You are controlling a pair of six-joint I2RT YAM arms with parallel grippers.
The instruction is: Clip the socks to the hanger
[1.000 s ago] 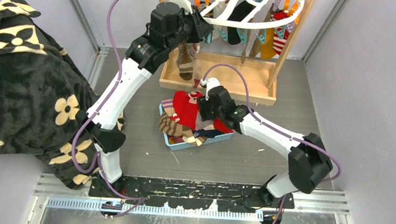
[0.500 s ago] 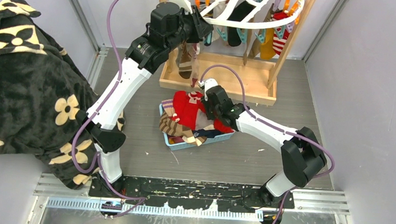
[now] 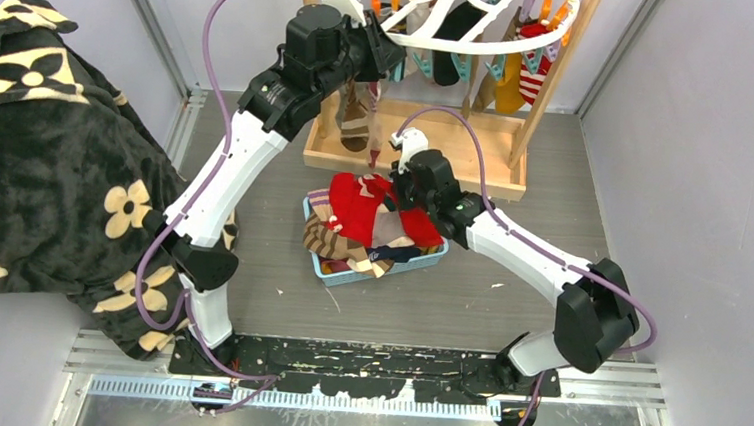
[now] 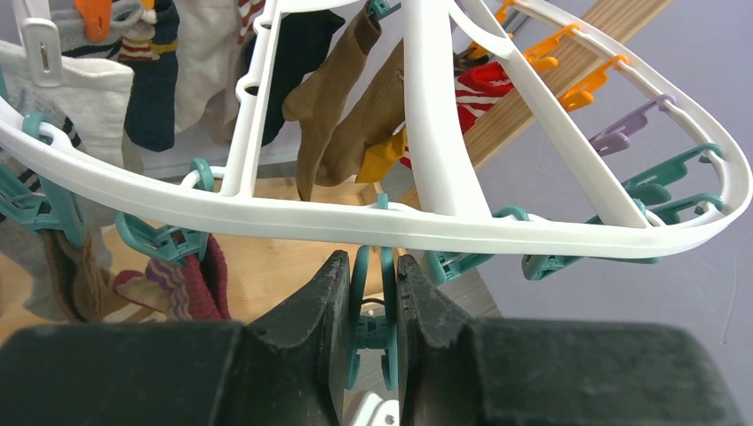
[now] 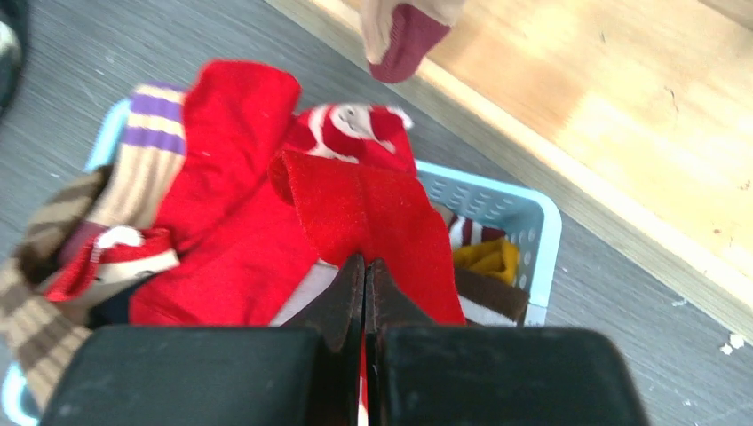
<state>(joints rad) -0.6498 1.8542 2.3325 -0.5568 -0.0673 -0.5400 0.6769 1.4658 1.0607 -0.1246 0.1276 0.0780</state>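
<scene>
Two grips set: sock pinched low, clip squeezed high

Right gripper (image 5: 364, 271) has its fingers pressed together on a fold of the red sock (image 5: 373, 209). The sock lies straight ahead of the tips, on top of the socks (image 5: 107, 222) heaped in the basket (image 5: 519, 222), and its length seems to run ahead and slightly left, doubled over. Left gripper (image 4: 373, 266) is clamped on a teal clip (image 4: 371, 333) hanging just under the hanger (image 4: 266, 213) rim, dead ahead of its own tips. From the right gripper that clip lies ahead and well above, beyond the stand (image 5: 622, 106) base. Only the right arm carries a sock, and I judge it should rise clear of the basket wall before swinging. A hung sock's maroon toe (image 5: 404, 35) dangles just ahead, and other clips crowd both sides of the held one
</scene>
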